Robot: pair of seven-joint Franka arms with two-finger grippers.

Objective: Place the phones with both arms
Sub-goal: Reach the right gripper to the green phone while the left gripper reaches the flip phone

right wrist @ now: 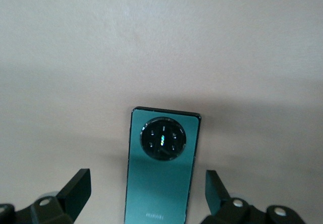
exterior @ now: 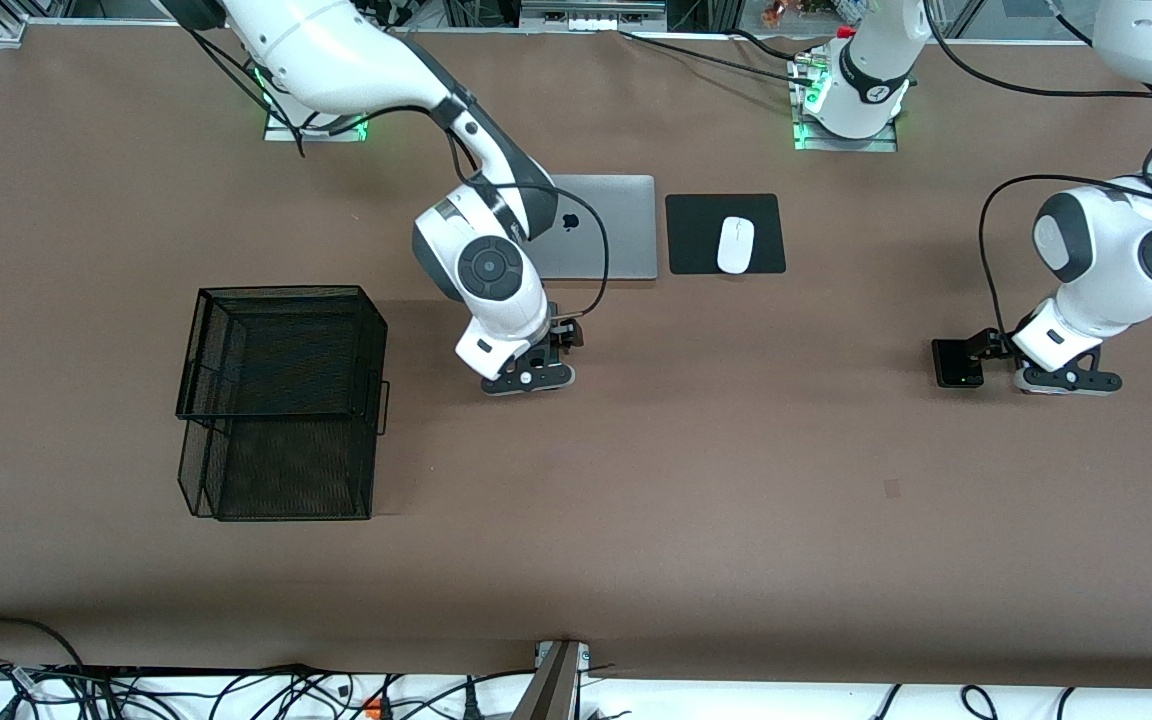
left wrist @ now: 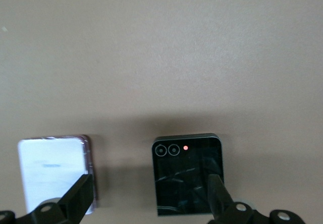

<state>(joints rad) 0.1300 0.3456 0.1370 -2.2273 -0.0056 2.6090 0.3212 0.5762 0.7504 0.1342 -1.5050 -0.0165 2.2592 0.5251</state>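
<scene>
Phones: three, all flat on the brown tabletop, none lifted yet.
Green phone: lies straight under the right pincer, between its spread fingers, camera ring pointing away from the wrist.
Right pincer: released, holding nothing, hanging low over the tabletop between the laptop and the mesh basket.
Black phone: under the left pincer, but off toward one finger rather than centred.
Lilac phone: beside the black one, apart from it, its edge under the other finger.
Left pincer: released, empty, out at the left arm's end of the tabletop.
Risk, left: I'd worry a straight descent lands a finger on a phone's face, or closes between the two and shoves both.
Risk, right: thin slab lying flat; fingertips may skate over its edges and slip off.
Risk, basket: tall wire walls could catch a carried phone.
</scene>
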